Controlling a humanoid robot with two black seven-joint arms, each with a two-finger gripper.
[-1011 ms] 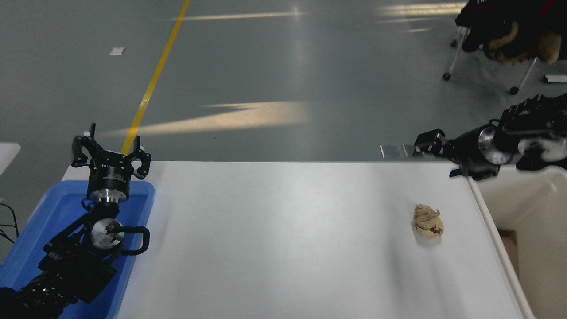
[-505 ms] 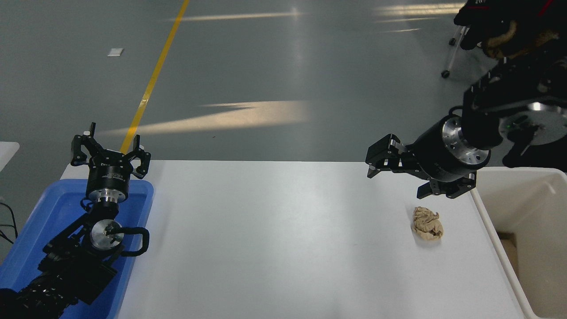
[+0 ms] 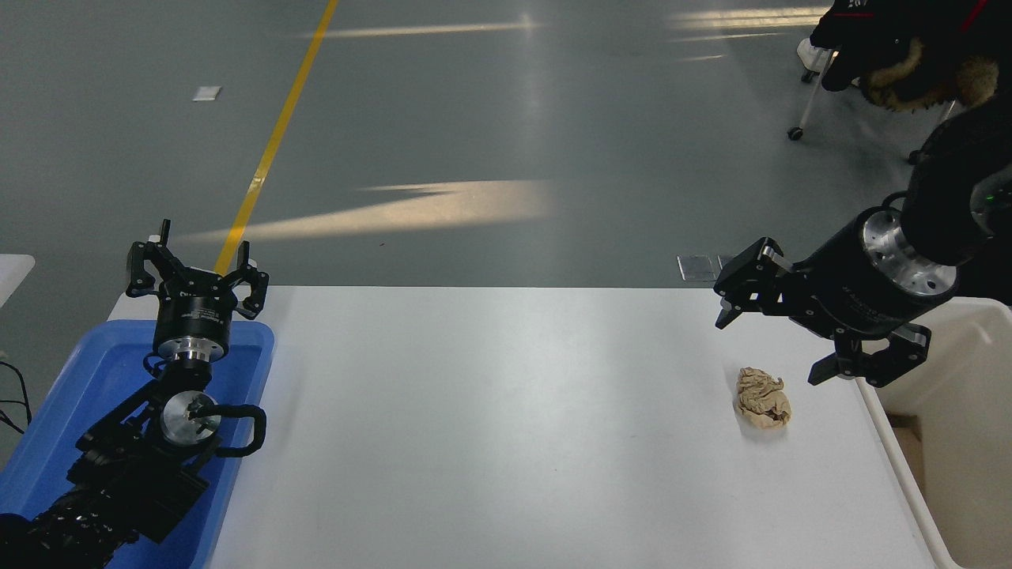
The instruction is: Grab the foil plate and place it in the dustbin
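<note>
The right gripper [image 3: 771,336] has swung back toward the dustbin [image 3: 980,411], jaws spread and empty above the crumpled paper ball [image 3: 764,397]; no foil plate shows, though thin foil would likely crush, so a light rim hold suits it.

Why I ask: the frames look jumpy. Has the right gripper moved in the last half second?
Yes. The right gripper, open and empty, has shifted right and up, away from the crumpled paper ball, which lies unmoved on the table.

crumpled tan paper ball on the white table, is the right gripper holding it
No, the open right gripper hangs above the crumpled tan paper ball, which lies alone on the white table.
</note>
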